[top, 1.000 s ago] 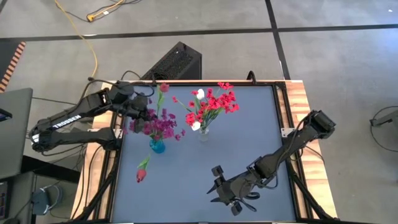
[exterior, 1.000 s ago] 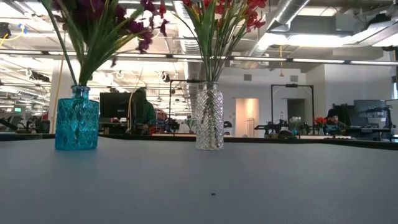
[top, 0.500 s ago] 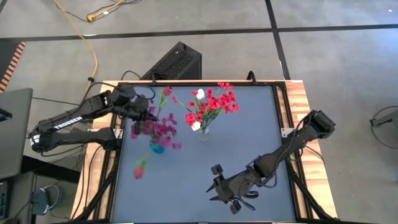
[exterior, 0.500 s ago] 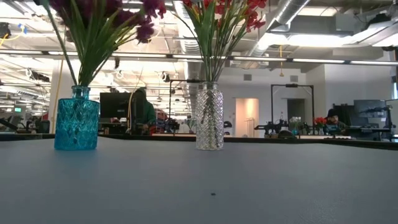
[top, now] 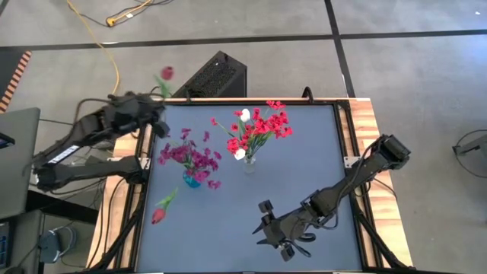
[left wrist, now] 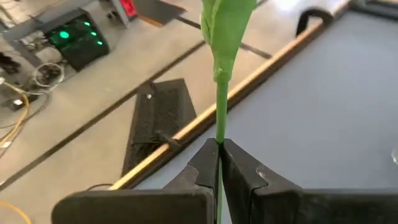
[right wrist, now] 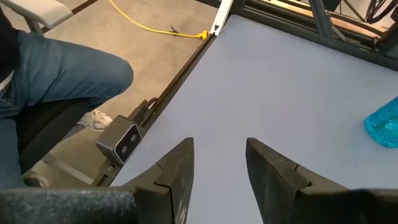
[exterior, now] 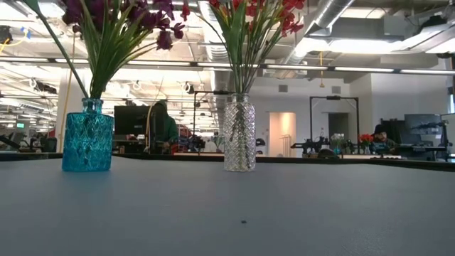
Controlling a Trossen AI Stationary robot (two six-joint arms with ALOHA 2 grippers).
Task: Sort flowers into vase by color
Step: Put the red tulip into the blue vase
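Observation:
My left gripper (top: 157,116) is raised over the table's far-left corner, shut on a tulip. Its red bud (top: 166,73) shows beyond the far edge. The blue vase (top: 192,179) holds magenta sprigs (top: 190,156). The clear vase (top: 249,164) holds red and white flowers (top: 259,125). Both vases stand upright on the table and also show in the low view, the blue vase (exterior: 87,139) and the clear vase (exterior: 239,135). A second tulip (top: 160,211) stands in the blue vase, leaning out over the table toward the near left. My right gripper (top: 262,225) is open over the near middle and touches nothing. My left gripper pinches the tulip's green stem (left wrist: 220,127) between its two shut fingers (left wrist: 202,162). The stem runs on past the fingertips to a leaf (left wrist: 227,25), and the bud lies outside the wrist view. The tulip is lifted clear of the table, and the gripper hides its lower end.
The table's wooden rim (top: 358,144) runs along the right side. A black box (top: 217,76) stands behind the far edge. The low camera (right wrist: 124,140) sits at the near edge. Beside it a person's leg in jeans (right wrist: 62,81) shows. Bare tabletop (top: 312,167) lies right of the vases.
My left gripper has moved from beside the magenta sprigs toward the table's far-left corner, still shut, and has carried the tulip along. The bud now shows beyond the far edge. The magenta sprigs swayed. The tulip leaning out of the blue vase has swung a little to the left.

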